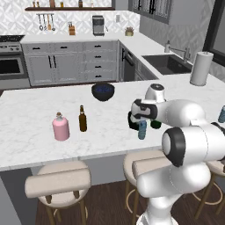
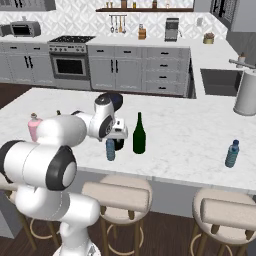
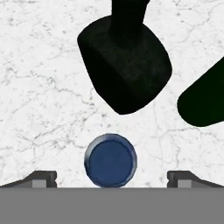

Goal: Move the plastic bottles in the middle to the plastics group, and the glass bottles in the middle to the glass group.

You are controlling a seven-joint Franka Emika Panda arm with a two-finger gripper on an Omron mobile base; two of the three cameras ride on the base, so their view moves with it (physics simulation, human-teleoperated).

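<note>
Wide white marble island counter (image 2: pixel 190 130) spanning both base views, padded stools (image 1: pixel 58 182) tucked under its near edge. Tall dark-green wine bottle (image 2: pixel 139 134) upright mid-counter, just beside the arm's hand; in the hand view, a dark slab (image 3: pixel 205 103) at the right edge. Squat round black bottle (image 3: pixel 124 61) seen from above, short neck pointing up-frame, close behind the small one. Squat pink bottle (image 1: pixel 60 127) with pale stopper off at the counter's left end, slim brown bottle (image 1: pixel 82 119) just beside it but apart. Capped pale-blue bottle (image 2: pixel 232 154) alone, well apart toward the right end. Small pale-blue translucent bottle (image 2: pixel 110 149) upright near the front edge — blue cap (image 3: pixel 110 160) directly under the hand. Gripper (image 3: pixel 111 178) hovering above it, fingers (image 3: pixel 41 178) spread wide on either side of the cap — touching nothing.
</note>
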